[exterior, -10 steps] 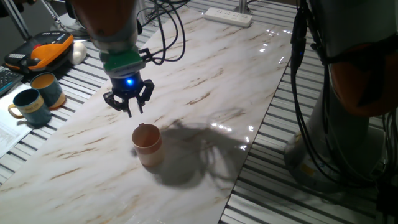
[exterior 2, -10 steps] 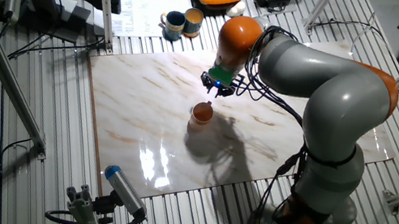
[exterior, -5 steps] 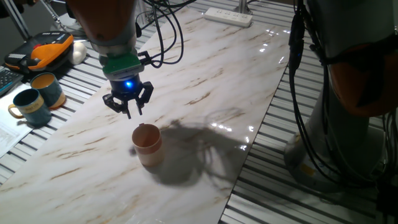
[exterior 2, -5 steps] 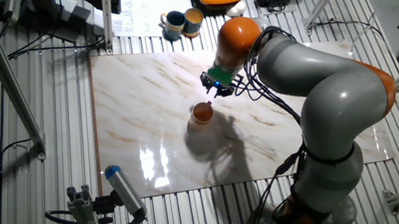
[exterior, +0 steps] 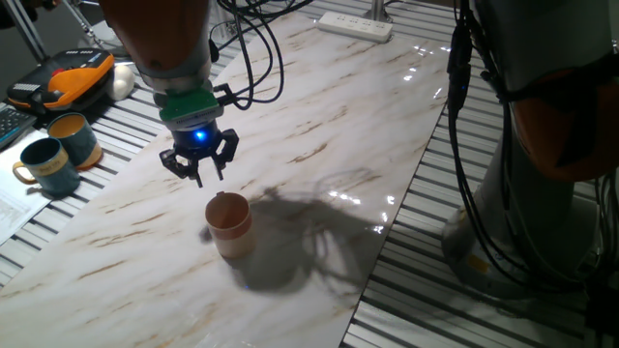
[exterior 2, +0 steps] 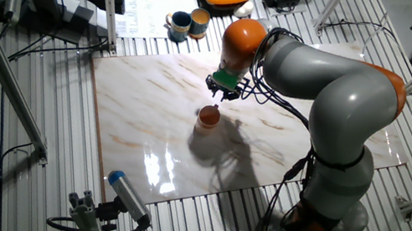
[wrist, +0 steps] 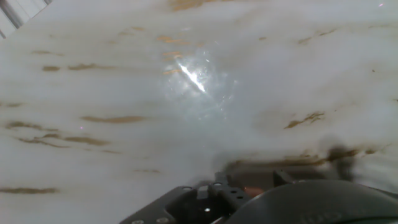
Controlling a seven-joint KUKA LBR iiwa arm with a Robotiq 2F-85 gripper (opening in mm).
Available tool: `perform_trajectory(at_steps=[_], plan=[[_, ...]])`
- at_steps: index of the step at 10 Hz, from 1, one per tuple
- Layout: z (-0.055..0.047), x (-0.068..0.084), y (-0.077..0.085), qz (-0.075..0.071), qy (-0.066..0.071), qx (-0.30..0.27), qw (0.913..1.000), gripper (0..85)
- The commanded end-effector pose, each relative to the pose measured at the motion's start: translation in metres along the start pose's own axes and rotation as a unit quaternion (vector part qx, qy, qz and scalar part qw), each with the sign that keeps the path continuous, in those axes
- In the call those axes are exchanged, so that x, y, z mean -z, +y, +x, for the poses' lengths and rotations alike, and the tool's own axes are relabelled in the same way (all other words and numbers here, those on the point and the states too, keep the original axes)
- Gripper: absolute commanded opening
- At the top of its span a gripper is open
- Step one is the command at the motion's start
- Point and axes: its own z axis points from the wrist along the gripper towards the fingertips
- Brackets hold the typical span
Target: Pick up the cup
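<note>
The pinkish-tan cup [exterior: 230, 224] stands upright on the marble tabletop [exterior: 338, 126], its handle on the far side, toward the gripper, with a paler band low on its wall. It also shows in the other fixed view [exterior 2: 207, 117]. My gripper [exterior: 210, 174] hangs above the table just behind and to the left of the cup, apart from it, with its blue light on. Its fingertips stand a small gap apart and hold nothing. It shows in the other fixed view [exterior 2: 221, 95] too. The hand view shows bare marble and the dark hand body; a small bit of the cup shows at the bottom edge, between the fingers.
A dark teal mug [exterior: 46, 166] and a teal mug with an orange inside [exterior: 74, 138] stand off the table's left edge. An orange device [exterior: 73, 77] lies behind them. A power strip [exterior: 355, 25] lies at the far end. The arm's base and cables [exterior: 542, 145] stand to the right.
The gripper has moved a little lower. The cup has not moved.
</note>
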Motion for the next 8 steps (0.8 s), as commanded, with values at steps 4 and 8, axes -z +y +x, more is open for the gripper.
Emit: perform_trajectory(at_steps=[4,8], plan=[[0.014,-0.012,0.003,0.007,-0.011,-0.005,0.9999,51.0],[0.006,-0.010,-0.010,-0.006,-0.001,0.016,0.9999,51.0]])
